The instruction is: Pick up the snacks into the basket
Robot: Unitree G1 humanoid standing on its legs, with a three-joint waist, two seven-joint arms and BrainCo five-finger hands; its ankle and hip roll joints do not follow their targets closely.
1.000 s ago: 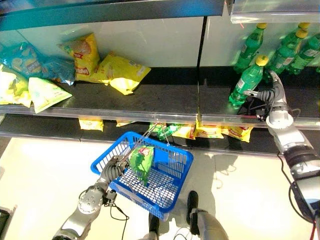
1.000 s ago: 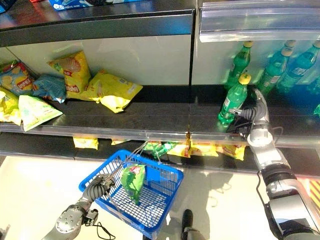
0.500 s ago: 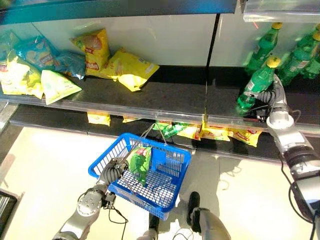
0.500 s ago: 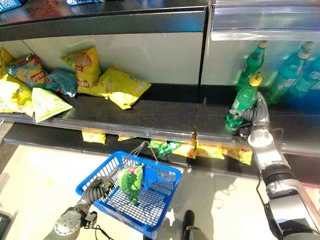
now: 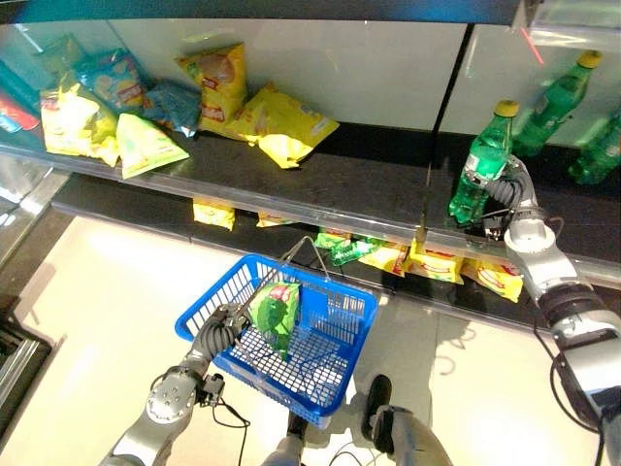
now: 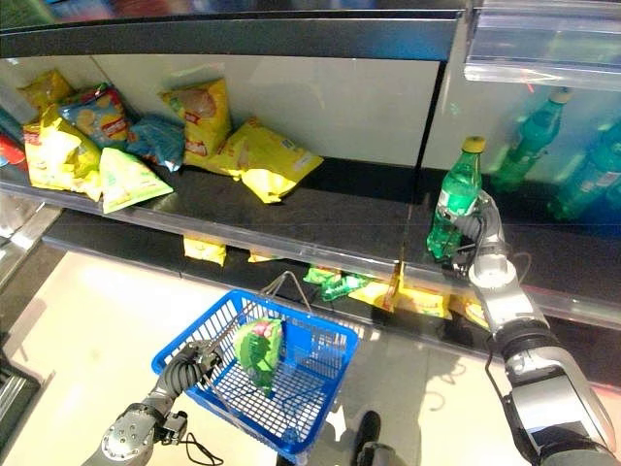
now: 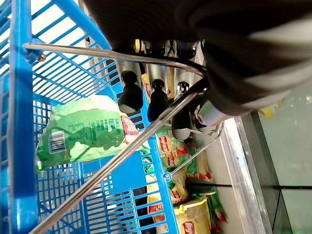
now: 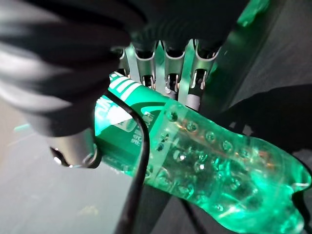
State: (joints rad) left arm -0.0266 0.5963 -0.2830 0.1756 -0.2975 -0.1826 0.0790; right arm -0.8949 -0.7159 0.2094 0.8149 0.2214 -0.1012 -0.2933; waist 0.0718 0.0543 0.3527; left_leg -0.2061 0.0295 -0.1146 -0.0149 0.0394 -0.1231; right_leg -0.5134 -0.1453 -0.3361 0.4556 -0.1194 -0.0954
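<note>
Since a second ago the whole view has swung, so the shelf and its goods sit differently in the picture, while the right robot hand (image 5: pixel 506 194) has closed round the lower part of the green bottle (image 5: pixel 480 165); the bottle now looks closer to the shelf's front edge, though with the camera moving that is hard to judge. In the right wrist view the fingers (image 8: pixel 170 73) curl over the bottle's label with the thumb on the opposite side, so this robot hand is clamped on it. The bottle stands roughly upright on the dark shelf (image 5: pixel 340 184), yellow cap on top, with other green bottles (image 5: pixel 558 92) behind it.

Lower down, the left robot hand (image 5: pixel 218 335) has its fingers (image 7: pixel 156 97) curled round the wire handle (image 7: pixel 117 53) of the blue basket (image 5: pixel 335 379). A green snack bag (image 5: pixel 275 316) lies inside the basket, leaning on its mesh wall. Yellow snack bags (image 5: pixel 281 121) lie on the shelf's left part, and more packets (image 5: pixel 432 262) sit on the shelf beneath.
</note>
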